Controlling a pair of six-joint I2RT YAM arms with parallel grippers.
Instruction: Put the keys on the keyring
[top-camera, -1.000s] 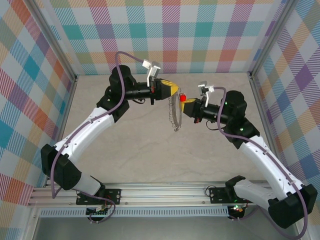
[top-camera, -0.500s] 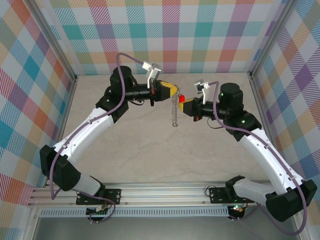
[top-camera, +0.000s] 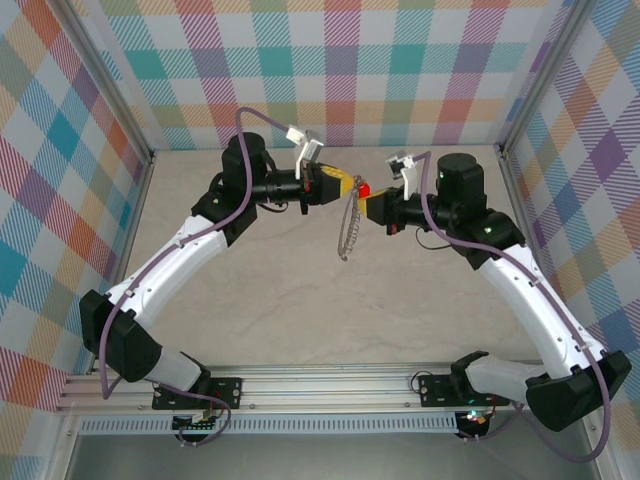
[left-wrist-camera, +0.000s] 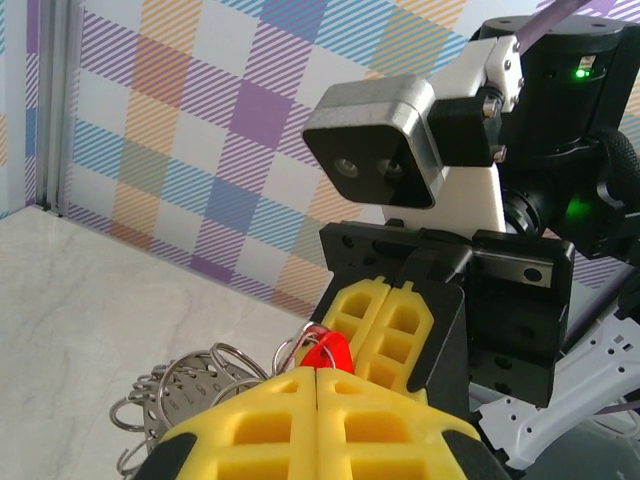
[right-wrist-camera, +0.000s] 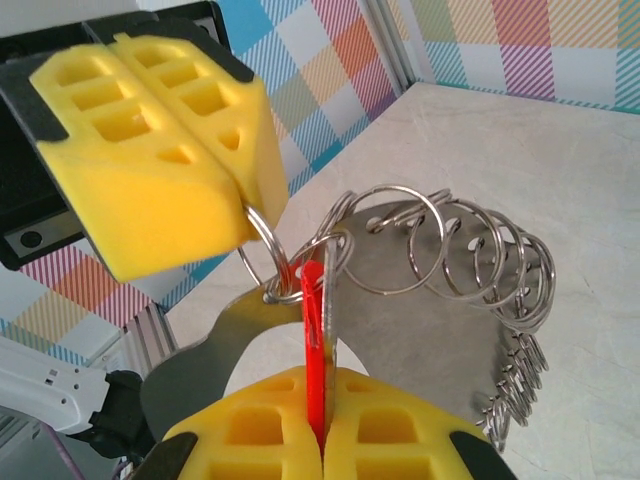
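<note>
Key (right-wrist-camera: 312, 300) (clamped in the right gripper (right-wrist-camera: 322, 420)) points into a loop of the keyring (right-wrist-camera: 420, 330) pinched by the left gripper (right-wrist-camera: 235, 190).

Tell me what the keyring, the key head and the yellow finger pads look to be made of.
Keyring: metal, with a dull grey flat body. Its loops are bright wire with sharp glints.
Key head: likely plastic; saturated red, smooth, no metallic shine.
Finger pads: matte yellow with moulded pockets. They could be rubber, foam or printed plastic; I can't tell which.
</note>
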